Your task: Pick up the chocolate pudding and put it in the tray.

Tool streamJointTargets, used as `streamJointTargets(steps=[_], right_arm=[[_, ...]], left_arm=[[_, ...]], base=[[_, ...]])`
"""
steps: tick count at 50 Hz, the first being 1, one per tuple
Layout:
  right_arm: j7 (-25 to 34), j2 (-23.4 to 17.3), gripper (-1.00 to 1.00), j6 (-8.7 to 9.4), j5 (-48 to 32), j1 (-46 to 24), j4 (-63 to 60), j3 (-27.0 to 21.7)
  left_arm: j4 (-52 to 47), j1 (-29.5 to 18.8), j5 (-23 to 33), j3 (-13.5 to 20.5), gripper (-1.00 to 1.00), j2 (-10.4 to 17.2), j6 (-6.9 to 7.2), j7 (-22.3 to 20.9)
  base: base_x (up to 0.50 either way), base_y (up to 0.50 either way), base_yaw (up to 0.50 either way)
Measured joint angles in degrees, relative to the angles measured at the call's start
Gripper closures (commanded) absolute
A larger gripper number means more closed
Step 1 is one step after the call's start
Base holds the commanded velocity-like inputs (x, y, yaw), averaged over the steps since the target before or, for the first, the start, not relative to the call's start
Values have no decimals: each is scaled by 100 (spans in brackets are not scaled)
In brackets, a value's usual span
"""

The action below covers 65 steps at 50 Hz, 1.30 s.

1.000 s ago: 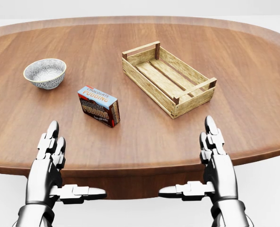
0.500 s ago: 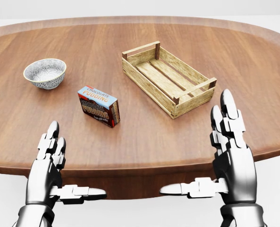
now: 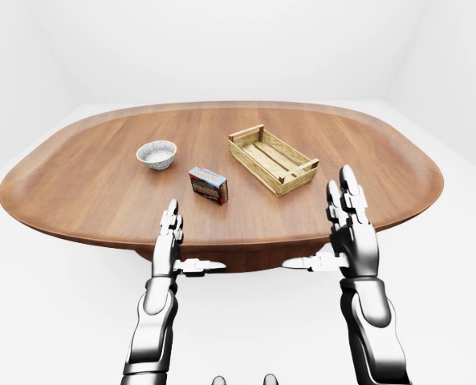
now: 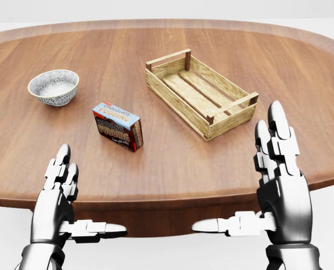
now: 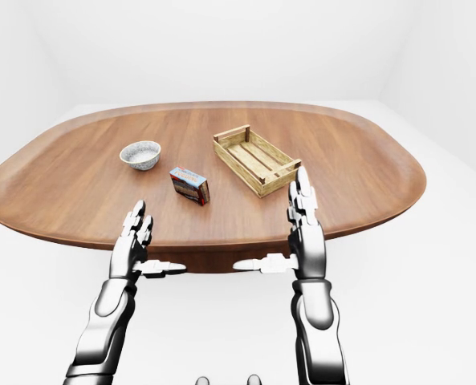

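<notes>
- So far nothing is done: the chocolate pudding (image 4: pixel 117 126) box sits untouched on the table (image 4: pixel 172 163), between the bowl (image 4: pixel 53 86) and the tray (image 4: pixel 199 93), toward the near edge.
- Tray is empty, angled, near the table's middle.
- Left hand (image 4: pixel 58 194) and right hand (image 4: pixel 279 169) hover at the near edge, fingers spread, holding nothing.
- Left to do: reach, grasp, lift, place.
- Hidden: the box's far faces; the tray's near inner wall.

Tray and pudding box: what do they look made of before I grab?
The tray looks like pale unfinished wood: slatted, visible grain. The chocolate pudding looks like printed cardboard, a matte, sharp-edged box, though a render leaves that open.
</notes>
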Motion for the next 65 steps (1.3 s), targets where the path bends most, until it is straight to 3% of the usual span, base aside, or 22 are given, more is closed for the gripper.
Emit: streamJointTargets(steps=[65], right_arm=[[31,8,-100,0,87,41,-17,24]], left_arm=[[-17,-10,0,4,-100,4,29,1]], base=[[0,11,0]])
